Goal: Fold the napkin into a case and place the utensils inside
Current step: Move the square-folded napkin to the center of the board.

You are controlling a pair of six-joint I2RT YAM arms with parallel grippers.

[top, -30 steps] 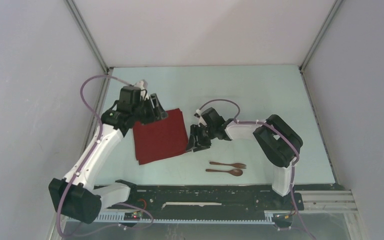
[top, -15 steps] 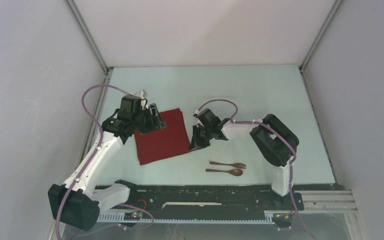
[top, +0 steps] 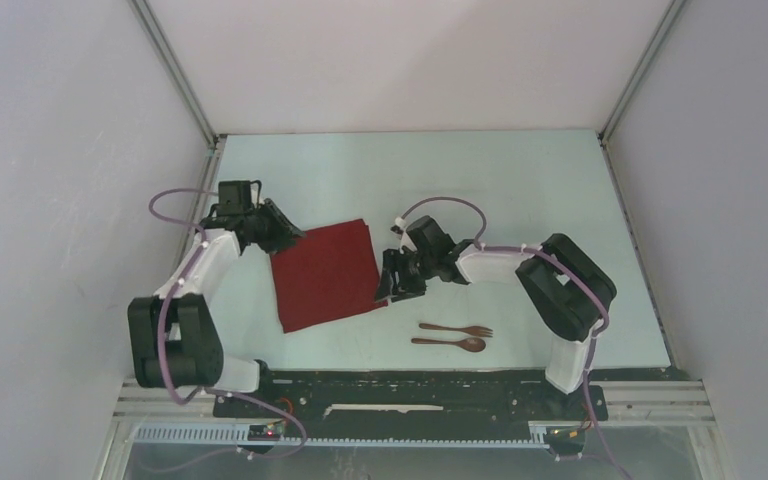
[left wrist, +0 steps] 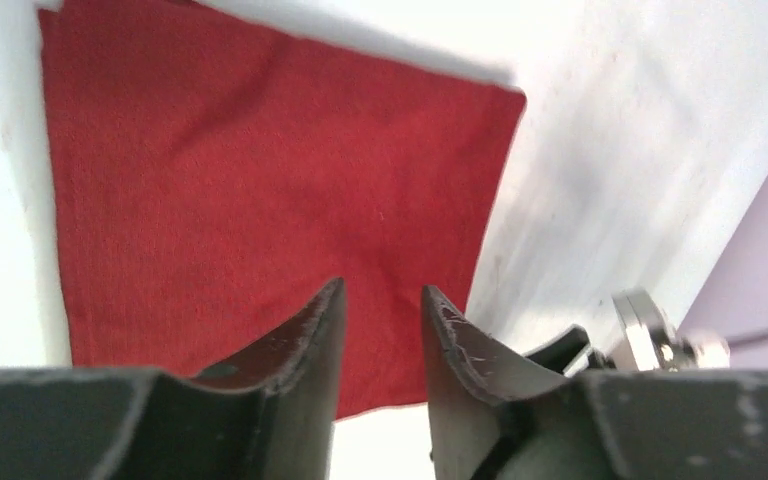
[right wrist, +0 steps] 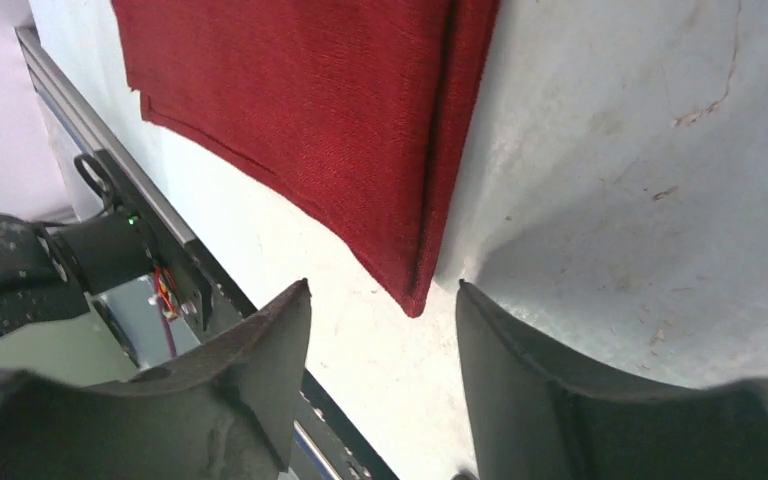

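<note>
The dark red napkin (top: 325,273) lies flat on the table, folded into a rectangle; its layered edges show in the right wrist view (right wrist: 300,90). My left gripper (top: 287,236) hovers at the napkin's far left corner, open by a narrow gap with nothing between its fingers (left wrist: 382,290); the napkin (left wrist: 260,180) spreads out beyond them. My right gripper (top: 390,287) is open at the napkin's near right corner, which points into the gap between the fingertips (right wrist: 380,285) untouched. The utensils, a brown fork (top: 457,329) and spoon (top: 450,343), lie side by side near the front, right of the napkin.
The pale table (top: 520,190) is enclosed by white walls on three sides. A black rail (top: 410,385) with the arm bases runs along the near edge. The left arm's elbow (top: 172,340) is folded back at the near left.
My left arm has drawn back to the left, off the napkin's far edge, and its jaws have narrowed. The right gripper stays at the near right corner. The napkin lies flat.
</note>
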